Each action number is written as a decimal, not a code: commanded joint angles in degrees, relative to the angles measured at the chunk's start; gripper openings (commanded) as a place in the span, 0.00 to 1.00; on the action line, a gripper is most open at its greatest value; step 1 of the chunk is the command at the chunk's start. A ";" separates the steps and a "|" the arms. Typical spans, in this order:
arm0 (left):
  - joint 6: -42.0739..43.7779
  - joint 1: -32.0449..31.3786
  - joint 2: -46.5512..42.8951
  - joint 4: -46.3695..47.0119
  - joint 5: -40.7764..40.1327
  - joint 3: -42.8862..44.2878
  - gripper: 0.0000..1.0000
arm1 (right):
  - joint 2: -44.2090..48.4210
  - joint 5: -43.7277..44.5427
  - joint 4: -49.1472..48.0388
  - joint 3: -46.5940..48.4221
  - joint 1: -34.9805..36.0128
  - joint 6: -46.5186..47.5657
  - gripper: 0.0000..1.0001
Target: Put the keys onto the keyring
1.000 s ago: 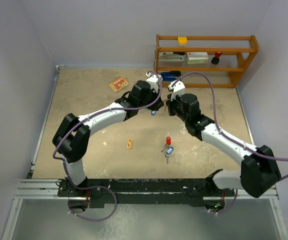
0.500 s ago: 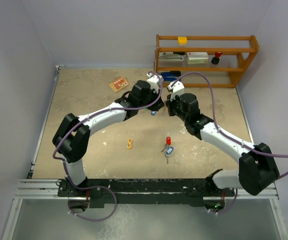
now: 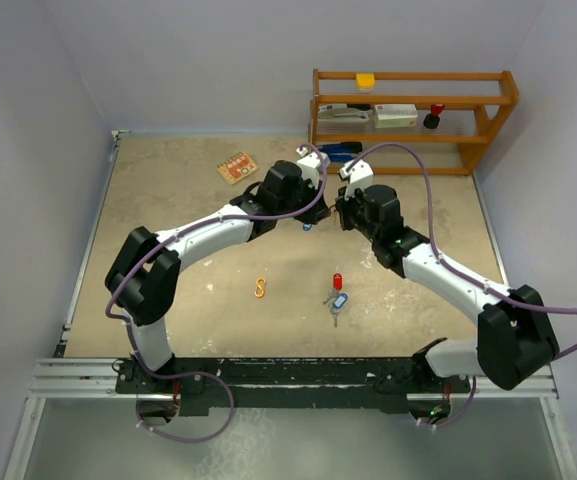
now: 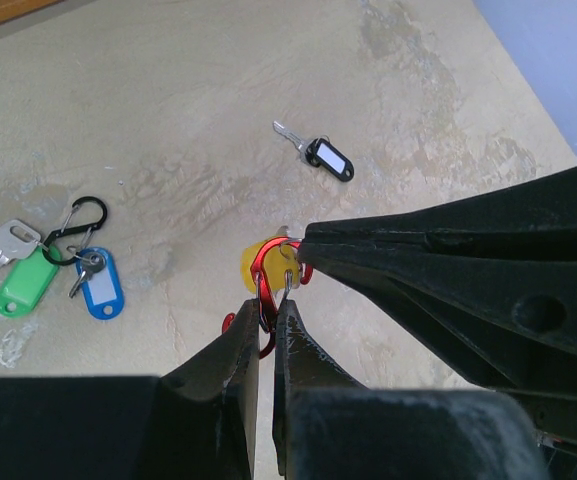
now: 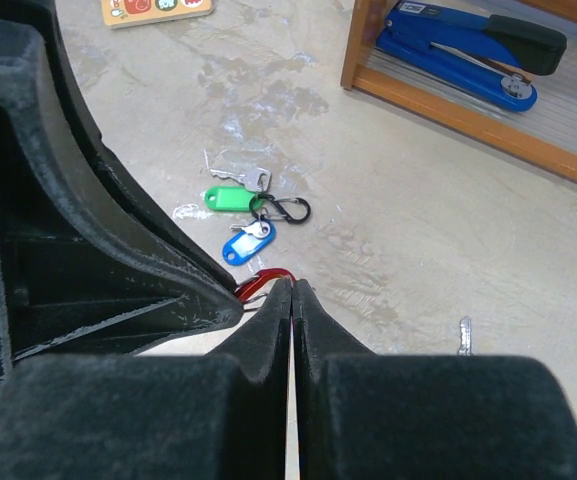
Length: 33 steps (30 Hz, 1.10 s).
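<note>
- Two claws meet tip to tip in the air above the counter (image 4: 218, 100).
- Left claw (image 4: 271, 312): clenched on a red clip (image 4: 264, 285), pinching its lower half so that the upper loop stands free above the fingertips.
- Right claw (image 5: 293, 290): clenched too, its tip pressed against the small metal ring of a yellow tag (image 4: 251, 265) that hangs just behind the red clip. I cannot tell whether it grips that ring or only touches it.
- Other keys lie on the counter well below both claws. A green-tagged key (image 4: 23, 280) and a blue-tagged key (image 4: 98, 290) already hang on a black carabiner (image 4: 73, 225). A black-tagged key (image 4: 328, 158) lies alone, farther beyond the tips.
- Step in hand, as I judge it: threading the yellow tag's ring through the gate of the red clip.
- To do it well, keep the left claw rigid so the clip cannot twist.
- Let the right claw push the ring squarely against the gate, not the spine.
- Use short, slow motions, because both parts are tiny beside the fingers and a slip would drop the tag to the counter.
- Release only once the ring sits inside the loop.
</note>
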<state>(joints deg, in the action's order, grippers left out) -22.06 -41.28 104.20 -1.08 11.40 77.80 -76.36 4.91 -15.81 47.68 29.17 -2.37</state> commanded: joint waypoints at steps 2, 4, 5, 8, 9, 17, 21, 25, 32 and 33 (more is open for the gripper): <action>1.59 -0.06 -0.57 1.51 2.16 2.28 0.00 | 0.05 -0.12 -2.56 1.63 -0.98 0.70 0.00; 1.68 -0.12 -0.66 1.65 2.75 2.27 0.00 | -0.21 0.08 -2.45 1.75 -1.37 0.71 0.00; 1.72 -0.09 -0.64 1.71 3.02 2.21 0.00 | -0.46 0.41 -2.22 2.09 -1.53 0.68 0.00; 1.59 -0.12 -0.64 2.05 3.52 2.18 0.00 | -1.21 2.16 -1.75 2.97 -1.93 0.05 0.06; 1.51 -0.12 -0.66 2.03 3.50 2.22 0.00 | -1.55 3.14 -1.23 3.41 -2.14 -0.52 0.14; 1.12 -0.07 -1.21 2.78 2.24 1.56 0.00 | -0.02 6.78 -0.87 2.44 -3.88 -3.81 0.47; -0.42 0.70 -2.10 3.72 -0.36 0.50 0.00 | 1.67 8.16 2.59 2.27 -4.25 -5.80 0.49; -4.70 3.10 -4.15 7.71 -3.42 -2.65 0.00 | 2.79 7.21 7.22 1.40 -4.29 -8.17 0.50; -10.38 6.62 -8.62 9.73 -14.96 -7.97 0.00 | 3.32 0.80 17.65 -0.09 -3.25 -11.90 0.44; -11.17 7.09 -9.20 10.18 -16.13 -9.01 0.00 | 3.58 0.98 18.73 -0.61 -2.26 -12.60 0.44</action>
<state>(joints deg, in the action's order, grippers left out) -28.91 -35.66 100.20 3.84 2.98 70.89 -74.85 9.21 -3.73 48.45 25.23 -10.98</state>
